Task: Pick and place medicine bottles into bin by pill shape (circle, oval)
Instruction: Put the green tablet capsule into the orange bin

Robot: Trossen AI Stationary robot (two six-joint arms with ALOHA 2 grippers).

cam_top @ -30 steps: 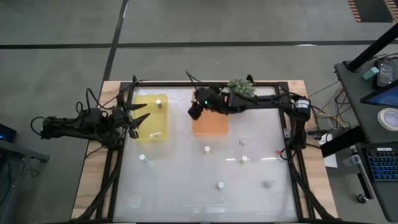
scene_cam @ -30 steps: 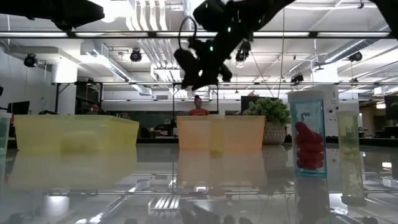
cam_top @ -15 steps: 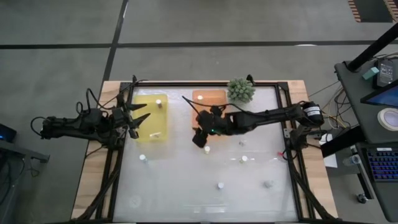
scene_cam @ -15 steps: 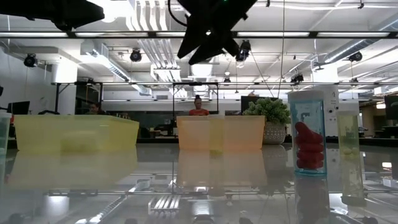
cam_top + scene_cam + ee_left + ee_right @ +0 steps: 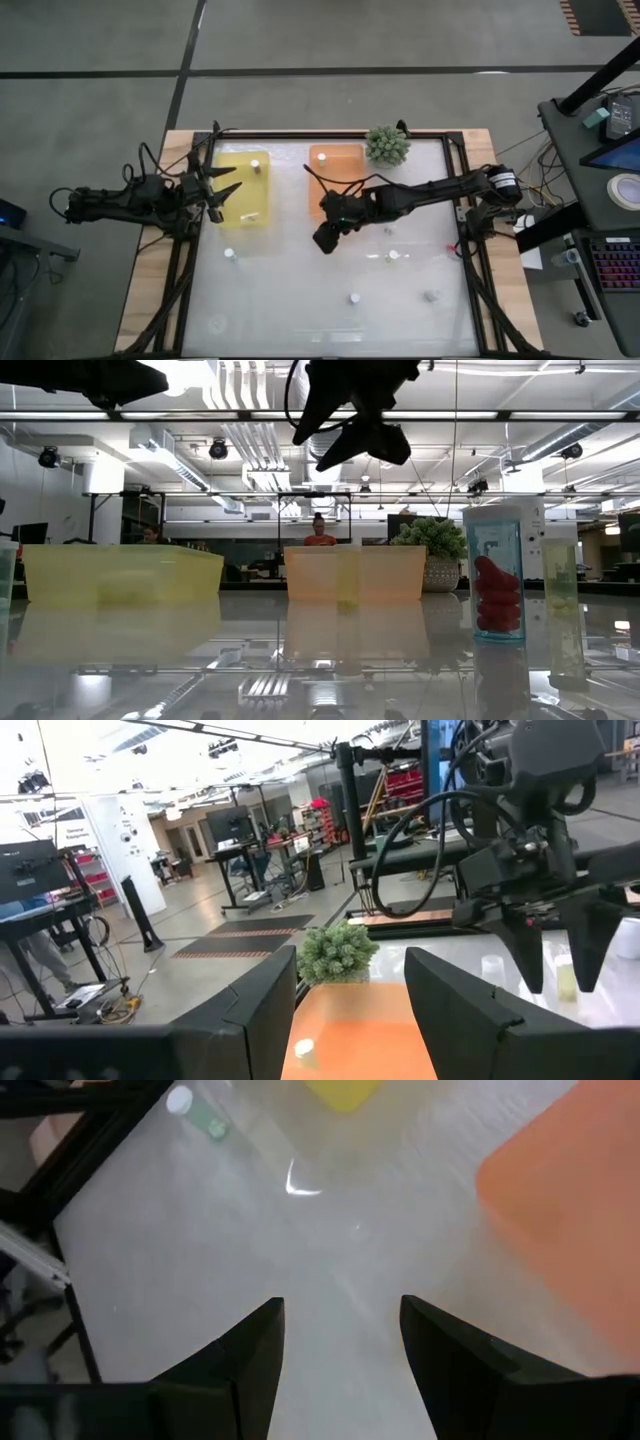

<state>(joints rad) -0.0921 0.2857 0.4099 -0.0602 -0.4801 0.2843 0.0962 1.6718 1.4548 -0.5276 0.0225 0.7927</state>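
— Behind the glossy white table point(image 5: 300, 300) the low view shows an open workshop hall with ceiling lights and a person in an orange top at a bench. Where do the tiny white-capped medicine bottles point(image 5: 393, 255) sit?

— Scattered. From above, one lies on its side in the translucent yellow rectangular bin point(image 5: 245, 189), long axis running across the bin, and another stands upright in that bin's far corner. Loose ones stand cap-up on the table: one near the left edge just off the yellow bin's near corner, two toward the right of centre, two more nearer the near edge. Which pill shape each holds is too small to read.

— And the translucent orange rectangular bin point(image 5: 337, 160)?

— At the far edge beside the spiky green plant ball point(image 5: 387, 144). The left wrist view shows one white cap on its floor; the right arm hides only part of the bin from above.

— Grippers?

— The right gripper point(image 5: 325, 240) hangs above the table's middle, just off the orange bin's near edge, fingers point(image 5: 255, 1350) parted with only bare table between them. The left gripper point(image 5: 222, 190) waits at the yellow bin's left rim, its fingers point(image 5: 265, 1005) also spread, grasping nothing.

— Anything doubtful?

— Low view: two bottles at the right loom large, one with red pills, one yellowish.
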